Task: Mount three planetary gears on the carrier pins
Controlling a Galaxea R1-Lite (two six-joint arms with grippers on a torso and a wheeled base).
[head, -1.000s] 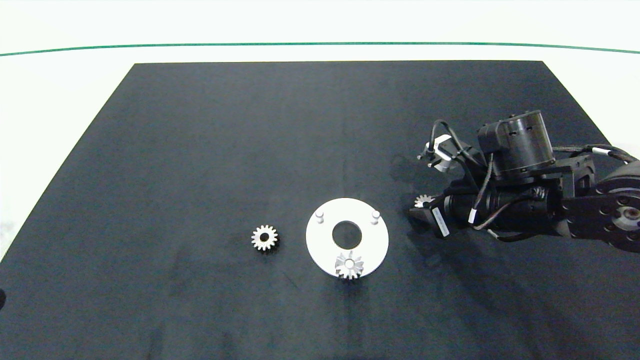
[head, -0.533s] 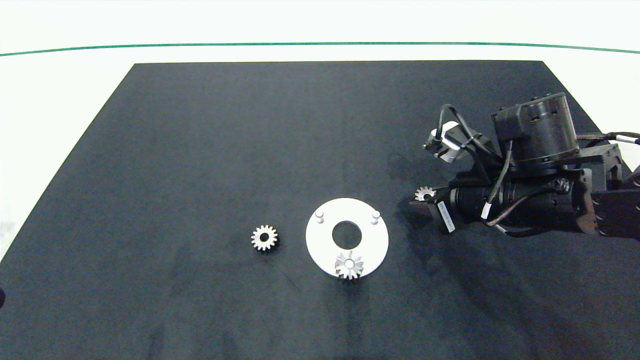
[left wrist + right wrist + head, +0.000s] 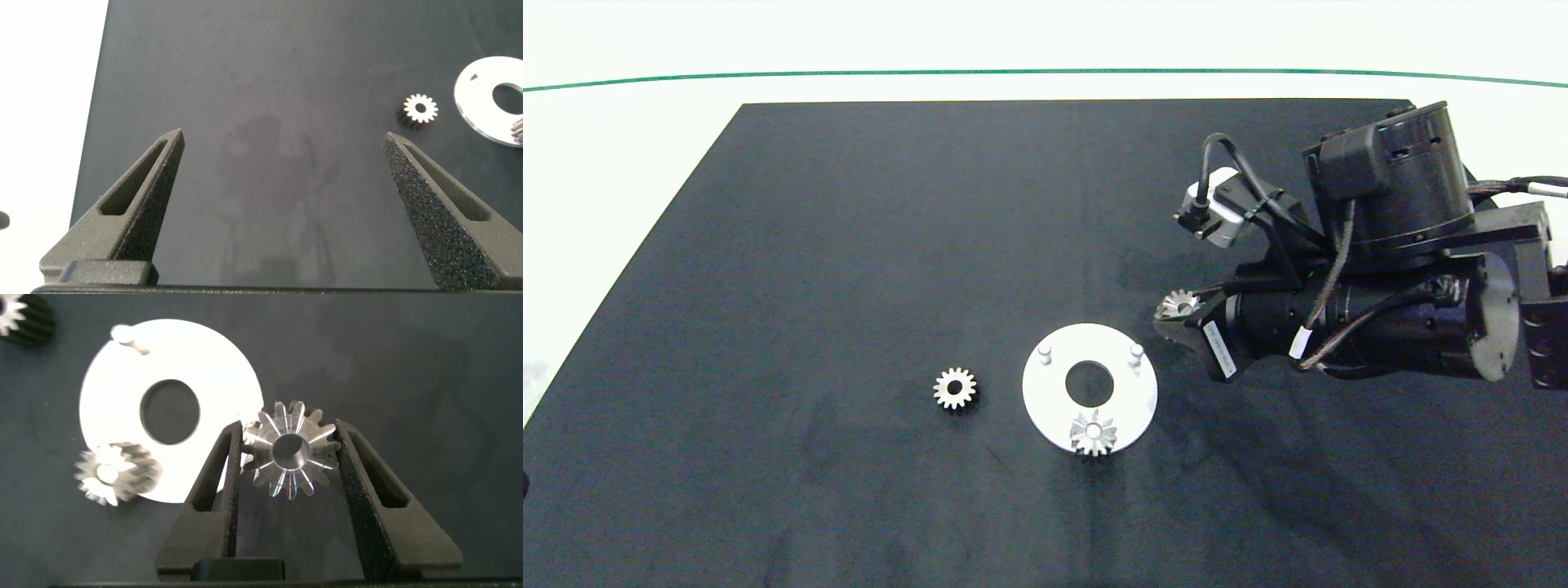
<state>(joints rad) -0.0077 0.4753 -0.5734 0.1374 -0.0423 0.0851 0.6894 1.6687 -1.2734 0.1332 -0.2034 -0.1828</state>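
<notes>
1. Three small silver metal spur gears are in view: one seated on a peg, one loose on the mat, one held by the right gripper.
2. The flat white round disc with a large centre hole point(image 3: 1131, 404) lies on the black mat point(image 3: 849, 245), nearer the mat's near edge than its far edge, slightly right of centre.
3. Three short white cylindrical pegs stand on the disc in a triangle. The two far pegs point(image 3: 1045, 353) point(image 3: 1136, 351) are bare.
4. The seated gear point(image 3: 1093, 434) sits on the third peg, at the disc's near rim, its teeth overhanging the rim.
5. The loose gear point(image 3: 955, 389) lies flat on the mat, just beside the disc's left rim, not touching it.
6. The right gripper point(image 3: 288, 449) is clamped on the held gear point(image 3: 291, 453), one grey finger on each side of its teeth. The gear is off the mat, just beyond the disc's far right rim and close to the right-hand bare peg.
7. The left gripper point(image 3: 282, 175) hangs over bare mat towards the mat's left edge, fingers spread wide, gripping nothing.
</notes>
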